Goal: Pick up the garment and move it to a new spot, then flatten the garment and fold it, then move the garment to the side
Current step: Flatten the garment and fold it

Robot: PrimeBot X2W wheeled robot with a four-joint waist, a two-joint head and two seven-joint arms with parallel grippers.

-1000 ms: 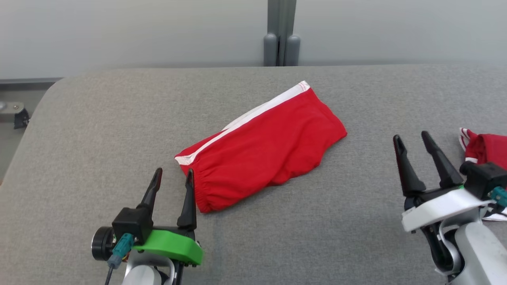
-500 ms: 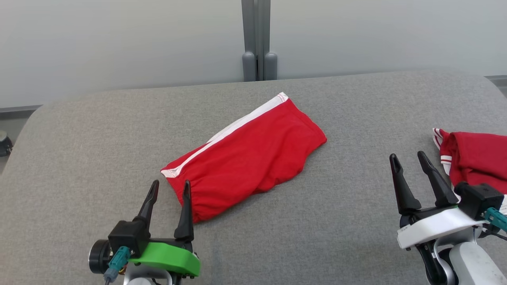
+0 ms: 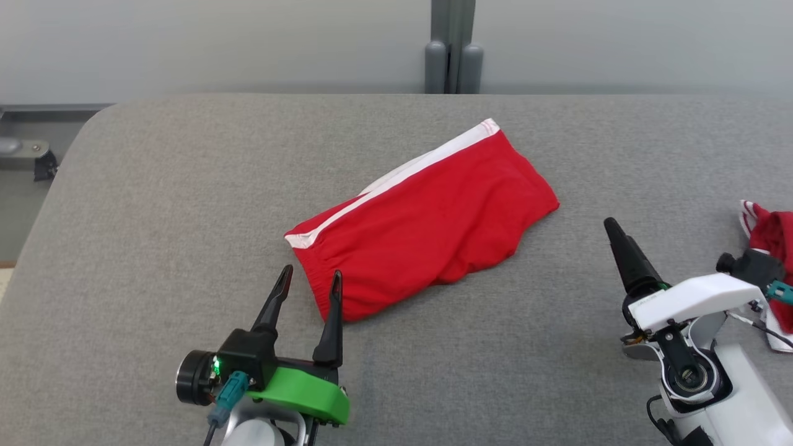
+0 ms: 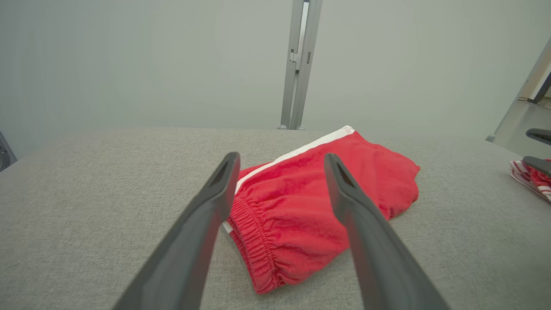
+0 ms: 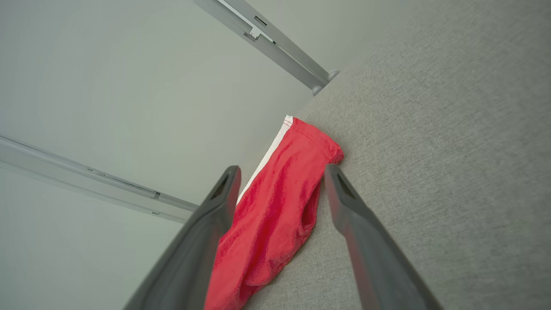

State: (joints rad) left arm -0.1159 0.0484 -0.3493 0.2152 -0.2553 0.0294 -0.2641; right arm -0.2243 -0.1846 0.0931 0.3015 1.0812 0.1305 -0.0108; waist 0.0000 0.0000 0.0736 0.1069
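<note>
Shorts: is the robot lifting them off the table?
No: the shorts lie on the grey table, and the left gripper has its jaws open.

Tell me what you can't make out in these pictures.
Second red garment: head view, cut off by the right edge and partly behind the camera block on the right wrist; its type unclear.
Red shorts: lower layers hidden under the top layer in every view.
Grey surface: near edge cut off at the head view's bottom.

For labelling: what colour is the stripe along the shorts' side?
White: the stripe runs along the red shorts; the head view shows it best.
</note>
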